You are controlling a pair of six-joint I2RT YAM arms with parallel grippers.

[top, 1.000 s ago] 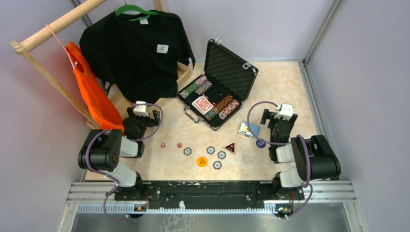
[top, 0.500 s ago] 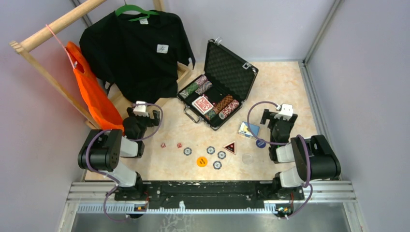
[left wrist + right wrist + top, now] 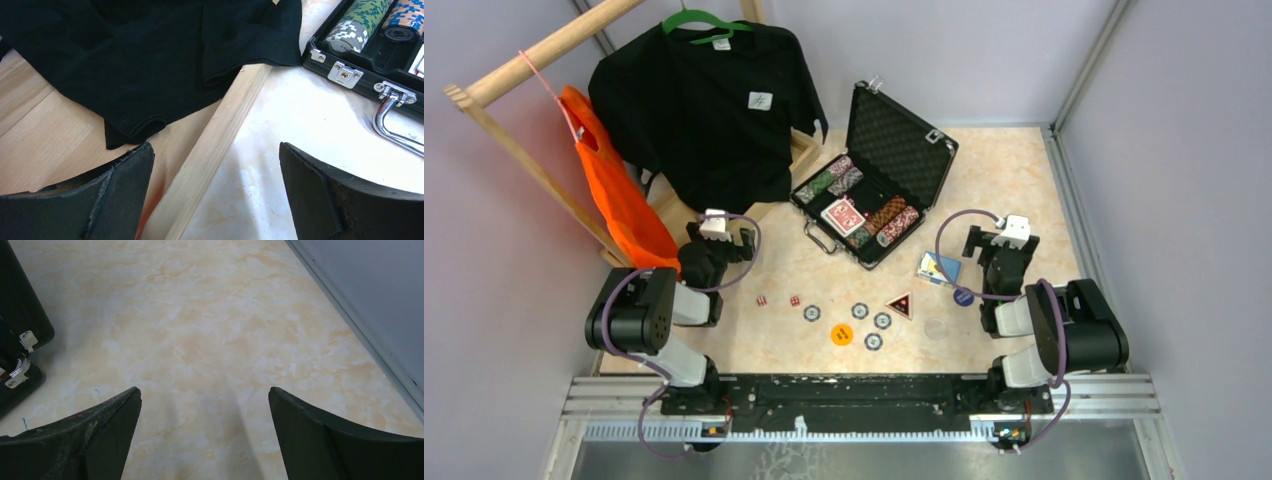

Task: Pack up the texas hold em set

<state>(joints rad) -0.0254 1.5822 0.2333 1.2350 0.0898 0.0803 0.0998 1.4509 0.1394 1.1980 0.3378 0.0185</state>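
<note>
1. Jaws on both arms are spread wide and hold nothing. The left gripper (image 3: pixel 215 150) hovers over the table's (image 3: pixel 1014 170) left side, and the right gripper (image 3: pixel 202 392) hovers over its right side.
2. The case (image 3: pixel 902 150) lies open at the middle of the table toward the back, its foam-lined lid upright.
3. Rows of striped poker chips (image 3: pixel 839 175) fill the case's base, with a deck of red-backed cards (image 3: pixel 842 216) lying between the rows.
4. In front of the case, loose pieces lie on the table: 2 red dice (image 3: pixel 762 300) side by side, 4 loose chips (image 3: pixel 860 310), an orange round token (image 3: pixel 841 334) and a triangular token (image 3: pixel 901 304).
5. A blue round token (image 3: pixel 964 296) lies just in front of the right gripper, near a small blue-and-yellow card (image 3: pixel 939 268) box.
6. The left wrist view shows the case's near corner with a silver latch (image 3: pixel 345 75) and the silver handle (image 3: pixel 395 120), both apart from the fingers.
7. A black T-shirt (image 3: pixel 714 110) hangs from a wooden rack (image 3: pixel 534 55) at the back left, its hem draped on the rack's base, with an orange garment (image 3: pixel 619 200) hanging beside it.
8. The right wrist view shows bare table between the fingers and a corner of the case at the left edge.
</note>
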